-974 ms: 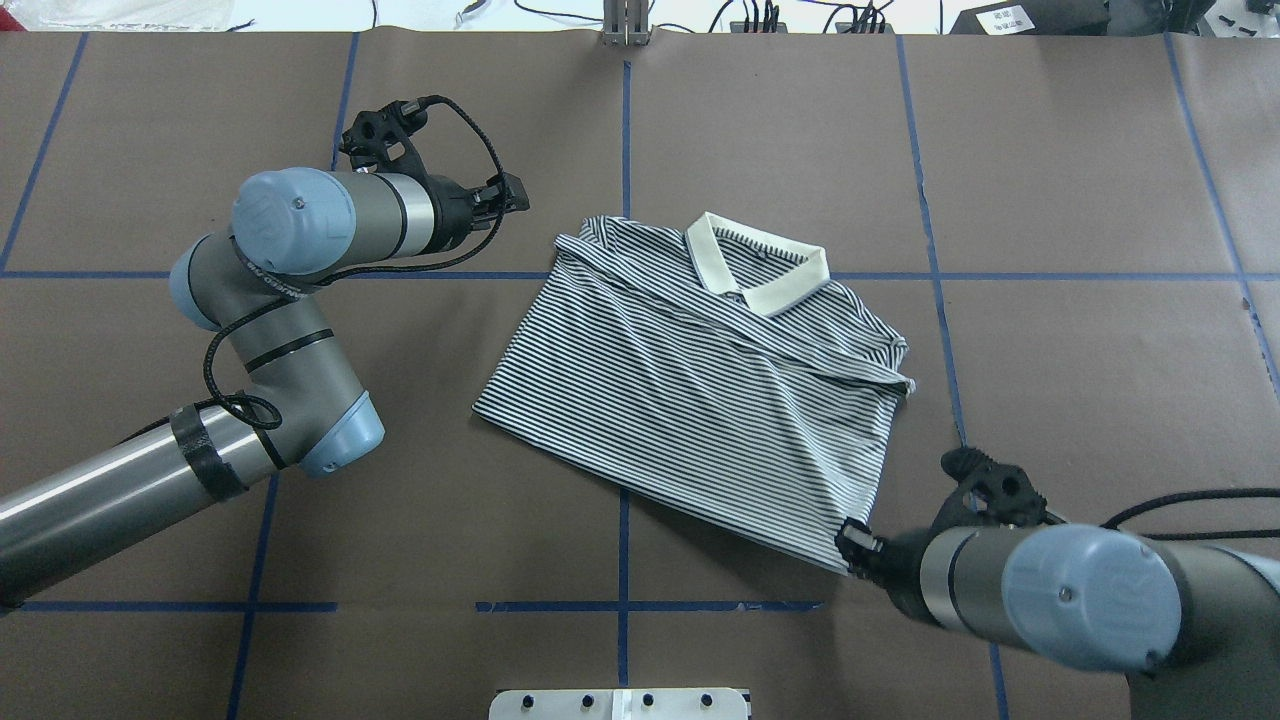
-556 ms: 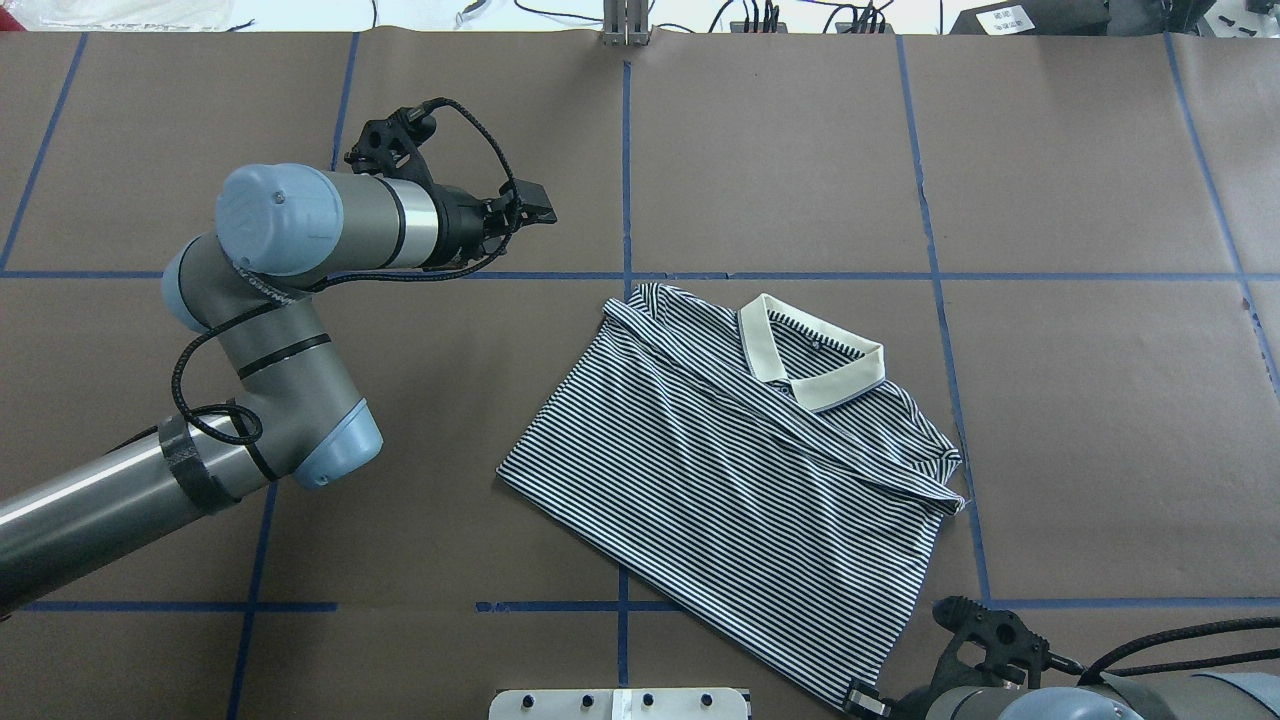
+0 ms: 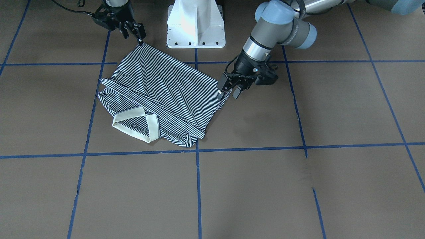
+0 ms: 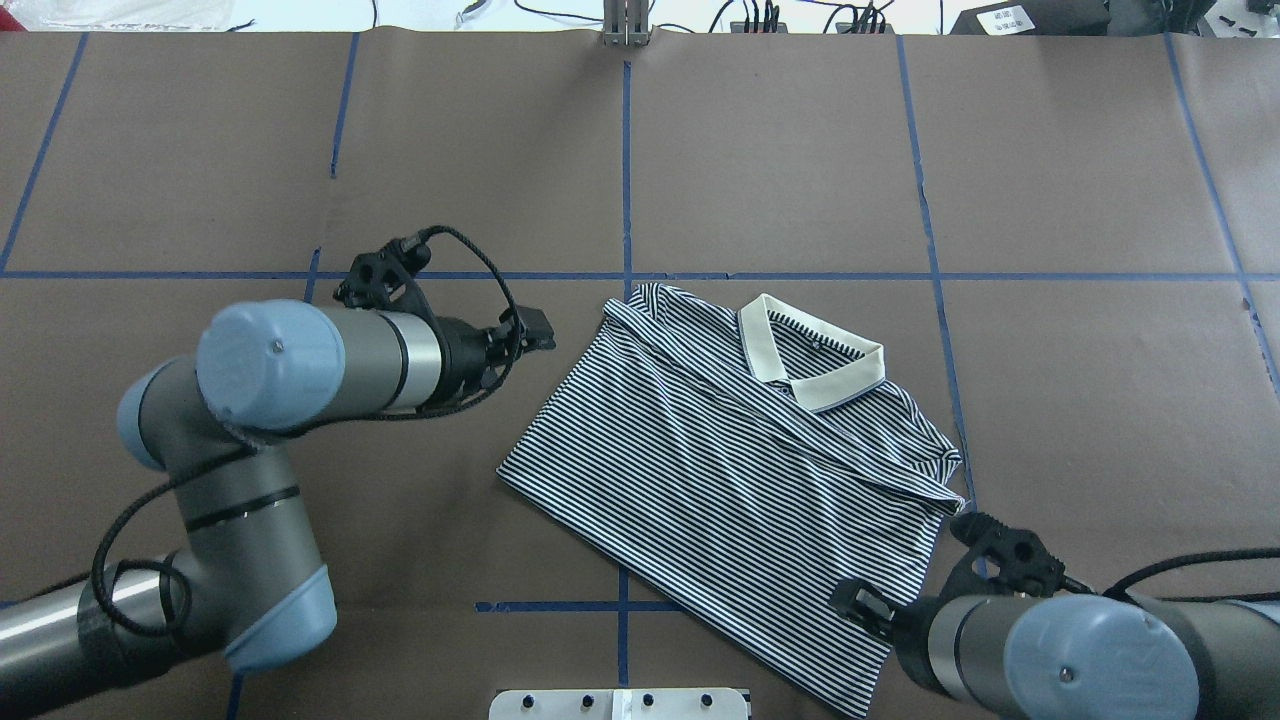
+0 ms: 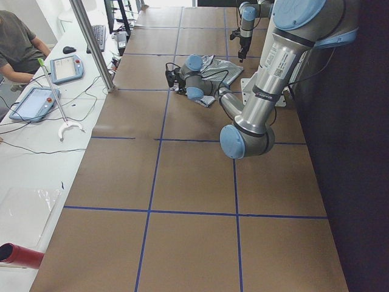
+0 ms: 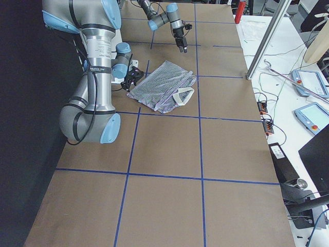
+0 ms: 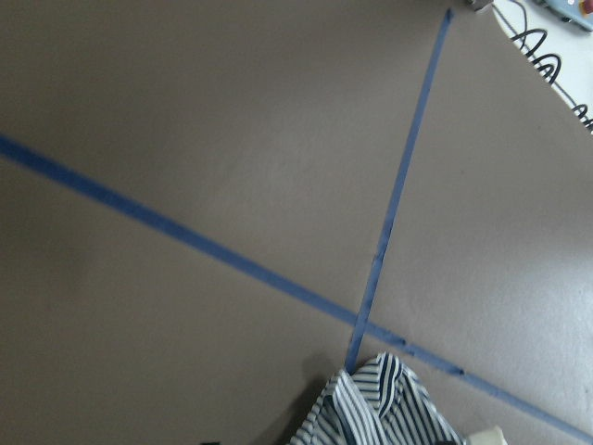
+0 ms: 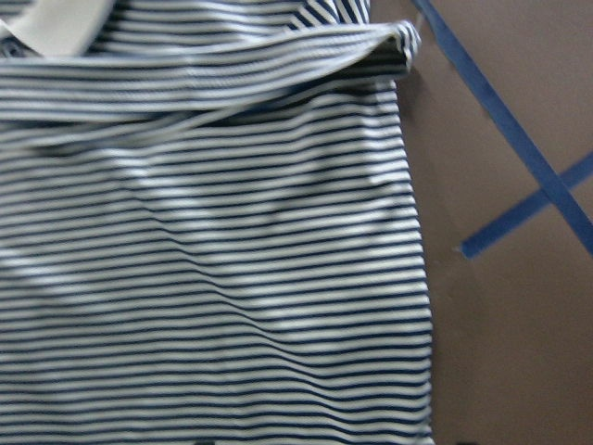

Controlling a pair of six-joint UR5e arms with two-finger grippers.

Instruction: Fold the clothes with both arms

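Observation:
The striped polo shirt (image 4: 730,480) lies folded and skewed on the brown table, its cream collar (image 4: 810,355) toward the far side. It also shows in the front view (image 3: 159,89) and fills the right wrist view (image 8: 232,278). My left gripper (image 4: 535,335) hovers open just beside the shirt's left edge; in the front view (image 3: 229,91) its fingers stand apart next to a hem corner. My right gripper (image 4: 858,600) is above the shirt's near hem corner; in the front view (image 3: 134,31) it looks open and holds nothing. The left wrist view shows only a shirt corner (image 7: 380,413).
The white pedestal base (image 3: 196,23) stands at the near table edge, close to the shirt's near corner. Blue tape lines (image 4: 625,180) grid the brown table cover. An operator (image 5: 18,48) sits with tablets at a side bench beyond the table's far edge.
The right gripper dragged the shirt toward the robot, then let go of the near hem corner and rose. The left gripper moved toward the robot, to beside the shirt's left edge.

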